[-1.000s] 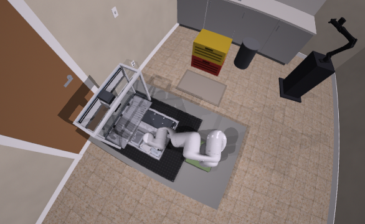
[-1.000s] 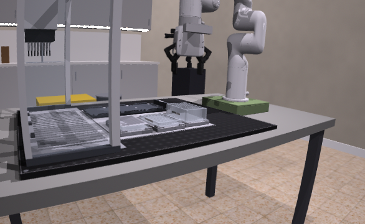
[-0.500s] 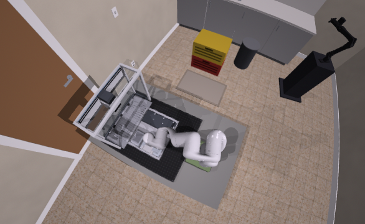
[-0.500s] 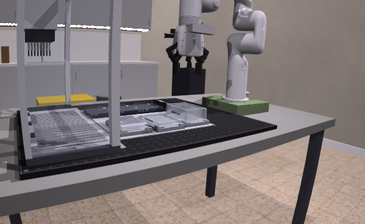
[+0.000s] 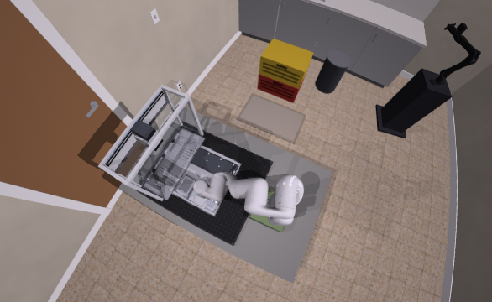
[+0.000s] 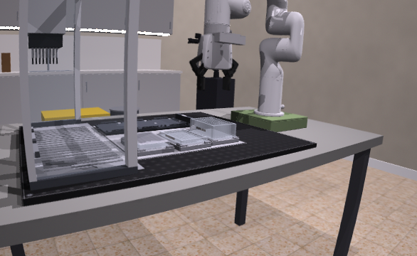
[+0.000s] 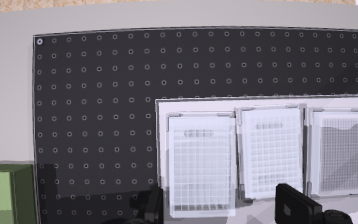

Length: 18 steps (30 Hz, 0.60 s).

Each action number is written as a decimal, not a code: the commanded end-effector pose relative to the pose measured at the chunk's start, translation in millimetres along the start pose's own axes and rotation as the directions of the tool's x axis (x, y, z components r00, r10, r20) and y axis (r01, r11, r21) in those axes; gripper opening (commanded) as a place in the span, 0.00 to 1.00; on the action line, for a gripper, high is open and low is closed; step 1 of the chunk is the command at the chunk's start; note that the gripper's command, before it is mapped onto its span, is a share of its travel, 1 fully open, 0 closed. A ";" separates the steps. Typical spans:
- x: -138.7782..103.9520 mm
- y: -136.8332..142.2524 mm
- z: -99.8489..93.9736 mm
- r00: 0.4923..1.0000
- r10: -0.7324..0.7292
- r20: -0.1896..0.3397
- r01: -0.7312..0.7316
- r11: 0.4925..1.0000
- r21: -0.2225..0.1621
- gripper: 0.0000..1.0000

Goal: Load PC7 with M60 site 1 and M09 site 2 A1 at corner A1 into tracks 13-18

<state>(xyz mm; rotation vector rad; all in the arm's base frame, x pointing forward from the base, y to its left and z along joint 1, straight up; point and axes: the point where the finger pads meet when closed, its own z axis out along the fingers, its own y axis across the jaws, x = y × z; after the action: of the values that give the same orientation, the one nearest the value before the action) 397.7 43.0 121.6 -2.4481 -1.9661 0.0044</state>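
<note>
open fingers (image 6: 213, 85) high above m09 (image 5: 211, 205) (image 6: 213, 129) (image 7: 201, 165), not touching

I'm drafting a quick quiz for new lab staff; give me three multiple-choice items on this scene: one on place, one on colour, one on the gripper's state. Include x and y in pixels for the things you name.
1. Which labware stands nearest the green base?
A. M60
B. M06
C. M09

2. What colour is the box stacked on the red one?
A. Blue
B. Yellow
C. White

3. How is the gripper?
A. Open, holding nothing
B. Shut on a plate
C. Shut, empty

1: C; the tall block M09 (image 6: 213, 129) (image 7: 201, 162) ends the row beside the green base (image 6: 287, 122) (image 7: 22, 192).
2: B; the yellow box (image 5: 287, 59) sits on the red box (image 5: 276, 89).
3: A; the gripper (image 6: 213, 85) (image 7: 220, 204) has its fingers wide apart with nothing between.
</note>
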 end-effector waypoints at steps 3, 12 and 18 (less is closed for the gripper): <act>0.4 1.0 7.4 1.000 0.000 -0.005 0.000 1.000 -0.002 1.00; 0.5 1.0 22.4 1.000 0.000 -0.005 0.000 1.000 -0.002 1.00; 0.5 1.0 29.1 1.000 0.000 -0.005 0.000 1.000 -0.002 1.00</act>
<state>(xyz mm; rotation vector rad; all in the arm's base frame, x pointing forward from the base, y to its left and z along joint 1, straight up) 397.8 43.1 95.5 -2.4484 -1.9663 0.0035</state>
